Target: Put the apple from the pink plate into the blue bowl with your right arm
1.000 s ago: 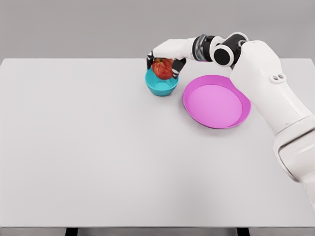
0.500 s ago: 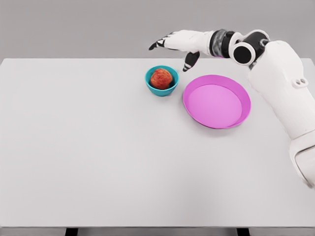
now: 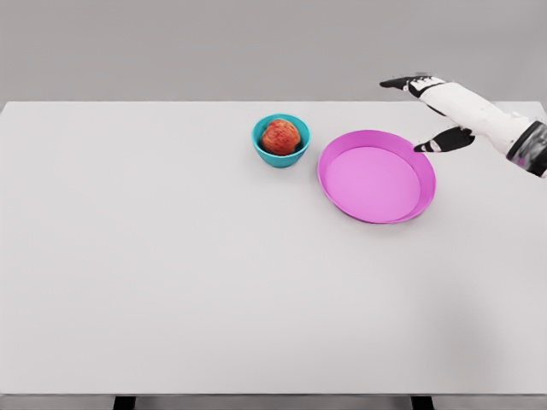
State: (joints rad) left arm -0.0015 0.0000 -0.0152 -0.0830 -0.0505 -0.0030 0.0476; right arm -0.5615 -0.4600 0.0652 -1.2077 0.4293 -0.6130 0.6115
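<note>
Apple (image 3: 280, 136) sits upright in blue bowl (image 3: 280, 154); right hand (image 3: 444, 107) spread.

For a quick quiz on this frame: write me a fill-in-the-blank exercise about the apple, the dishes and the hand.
1. The apple rests inside the blue ____.
2. The pink plate holds ____.
3. The right hand, fingers spread, holds nothing and hovers past the plate's far ____ edge.
4. The bowl stands to the ____ of the plate.

Missing words: bowl; nothing; right; left
</note>
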